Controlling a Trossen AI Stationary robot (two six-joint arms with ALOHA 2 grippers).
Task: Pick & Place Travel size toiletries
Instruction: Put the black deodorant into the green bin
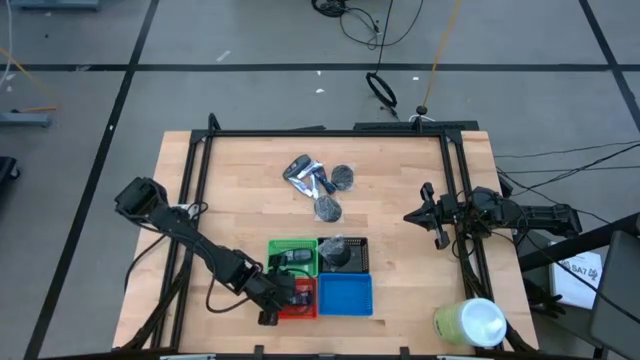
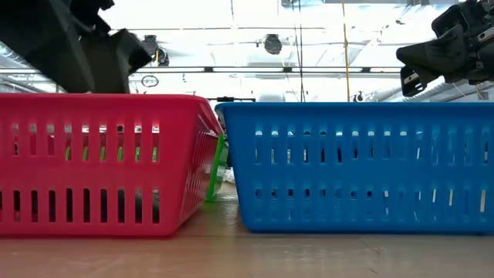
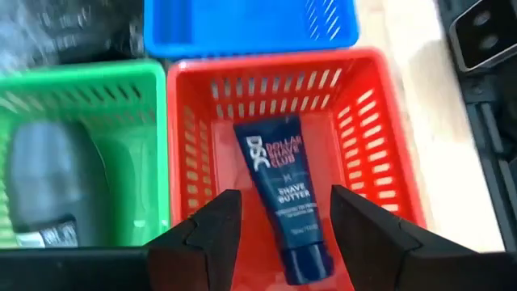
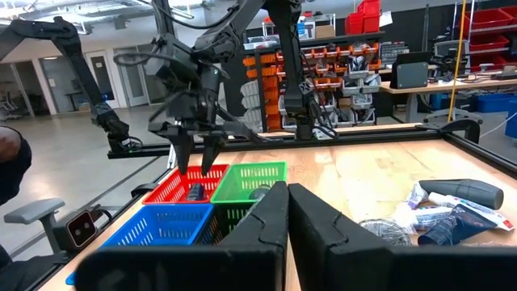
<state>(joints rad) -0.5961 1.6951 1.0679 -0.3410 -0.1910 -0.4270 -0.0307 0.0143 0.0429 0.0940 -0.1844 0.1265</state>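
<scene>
A dark blue tube (image 3: 284,198) lies flat on the floor of the red tray (image 3: 371,121), its white lettering reading "DSC Dollar Shave Club" and "Shave Butter". The left gripper (image 3: 283,234) hangs just above it with its fingers (image 3: 212,234) spread apart on either side of the tube, not touching it.

The red tray sits at the near left of a block of four trays. Just right of it is the blue tray (image 1: 345,295); nothing can be seen inside it. Behind the red tray, the green tray (image 3: 97,81) holds a dark grey oval item (image 3: 44,190) with a small pale label at one end, its print too small to read. The black tray (image 1: 345,255), behind the blue one, holds a dark round item (image 1: 337,250).

Farther back, near the middle of the table (image 1: 400,200), a loose cluster of toiletries (image 1: 318,185) lies together: tubes in white and blue, a dark mesh puff (image 1: 343,177) and a dark oval piece (image 1: 328,209).

The right gripper (image 1: 418,215) waits at the right side of the table, its fingers pressed together and holding nothing. A pale green cylinder with a white top (image 1: 470,322) stands at the near right corner.
</scene>
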